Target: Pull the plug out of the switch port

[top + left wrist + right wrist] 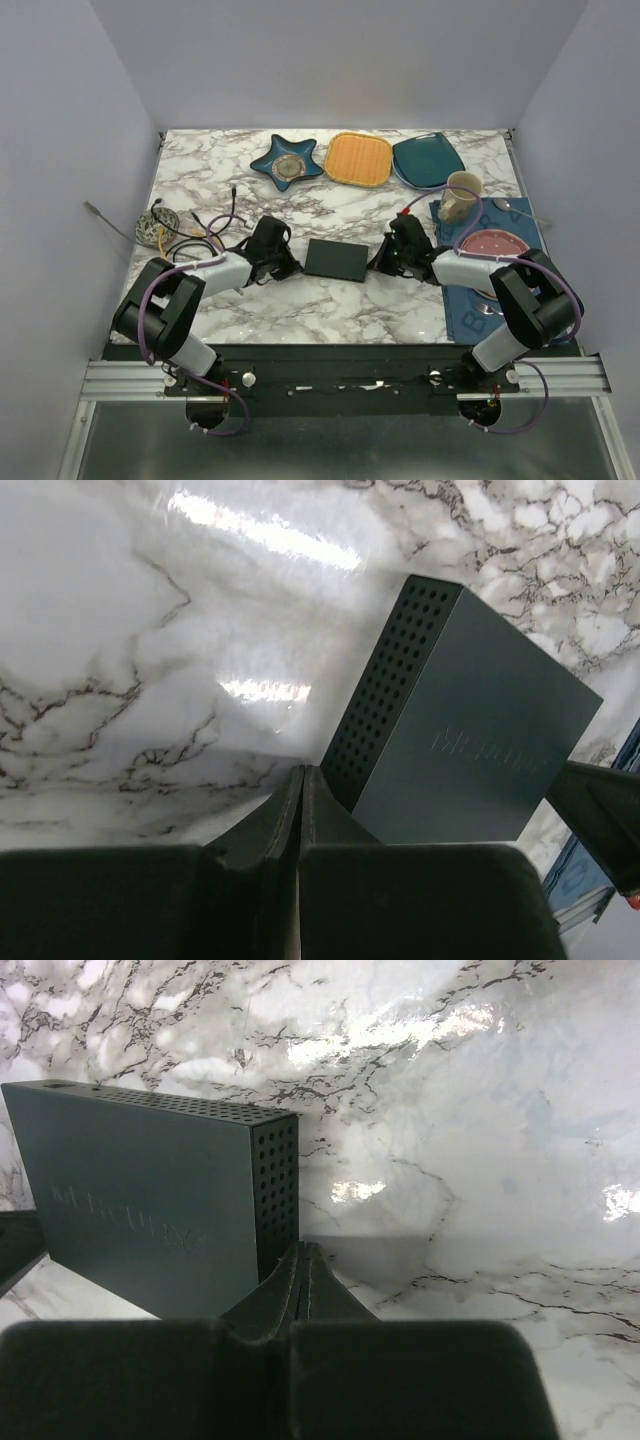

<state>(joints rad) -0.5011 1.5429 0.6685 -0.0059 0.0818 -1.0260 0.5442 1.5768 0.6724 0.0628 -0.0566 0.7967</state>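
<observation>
1. From above, the switch (337,260) lies flat in the middle of the tabletop (330,310). My left tool (292,266) is at its 9 o'clock and my right tool (380,262) at its 3 o'clock. That view is too coarse to show how either tool's jaws stand.
2. The left wrist view does show it: my fingertips (285,815) are pressed together with nothing between them. The switch sits at their 2 o'clock, one perforated short side toward me and faint lettering on its top face. It is just beside the tips; I cannot tell whether they touch it.
3. In the right wrist view those fingertips (285,1295) are also together and empty. The switch is at their 10 o'clock, again just beside them, with its other perforated end facing me.
4. No view shows me which edge carries the sockets.
5. My left arm (200,275) and right arm (470,268) are both folded low. Their forearms reach inward, so the tools point at each other across the switch.
6. Loose cables (205,235) and a small bowl (155,228) lie at the left tool's 9 o'clock.
7. Along the far edge, at 12 o'clock, are a star dish (286,163), an orange plate (359,158) and a teal plate (428,160).
8. At 3 o'clock a blue mat (458,315) carries a cup (462,195), a pink plate (493,245) and a spoon (520,208). My right arm covers part of the mat.
</observation>
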